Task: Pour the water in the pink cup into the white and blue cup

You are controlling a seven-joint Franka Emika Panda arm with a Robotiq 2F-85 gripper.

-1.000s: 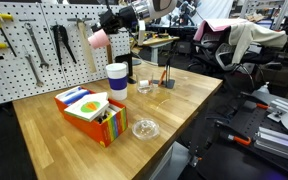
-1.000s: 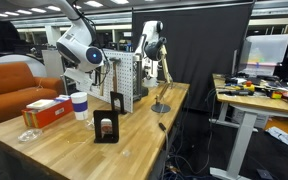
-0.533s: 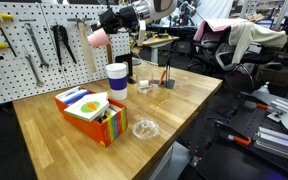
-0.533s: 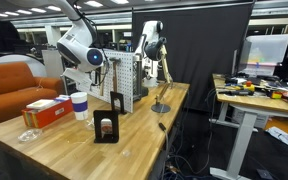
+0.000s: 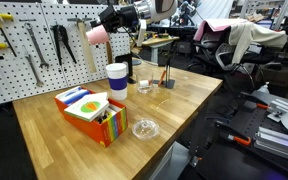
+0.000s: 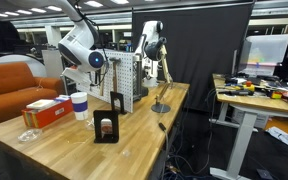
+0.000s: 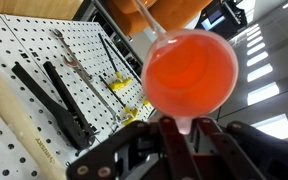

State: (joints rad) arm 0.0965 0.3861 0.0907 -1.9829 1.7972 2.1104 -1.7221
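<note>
Half done at best, I'd guess: the hand (image 5: 106, 28) is clamped on the pink cup (image 5: 97, 37), held high and tipped sideways, above the white and blue cup (image 5: 116, 78) on the table (image 5: 44, 128). Water visibly falling; rest of the pour's left.

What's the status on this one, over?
Gripper shut on the pink cup, held high by the pegboard, tipped sideways. White and blue cup upright on the table. Falling water between them.
</note>
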